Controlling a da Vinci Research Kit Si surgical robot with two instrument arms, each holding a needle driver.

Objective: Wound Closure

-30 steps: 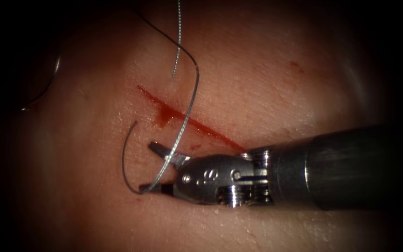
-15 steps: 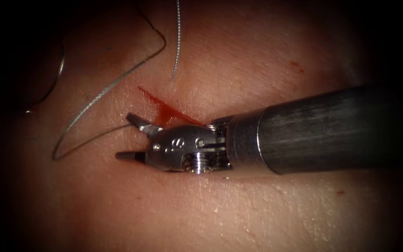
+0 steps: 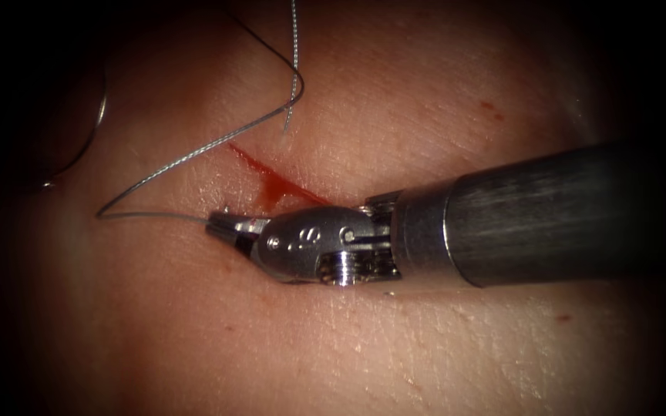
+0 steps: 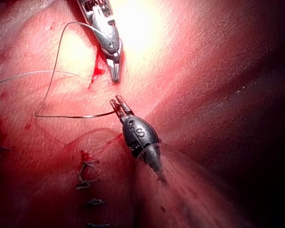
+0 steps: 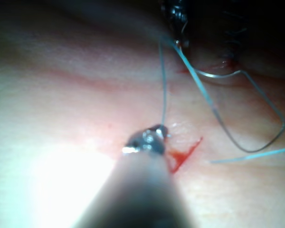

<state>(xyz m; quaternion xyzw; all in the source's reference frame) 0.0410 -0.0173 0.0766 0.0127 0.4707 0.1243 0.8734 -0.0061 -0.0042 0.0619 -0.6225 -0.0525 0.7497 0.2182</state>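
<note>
Right tool [image 3: 221,227] pinching thread [image 3: 165,165] left of cut [image 3: 271,179]; I fear hard tug frays thread, tears tissue [image 3: 425,108].

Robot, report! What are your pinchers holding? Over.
Right tool shut on thread, left of the cut. Left tool shut on needle. Nothing in the way.

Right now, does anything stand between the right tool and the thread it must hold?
Nothing visible does: the right tool has its jaws shut on the thread, left of the cut in the tissue.
</note>
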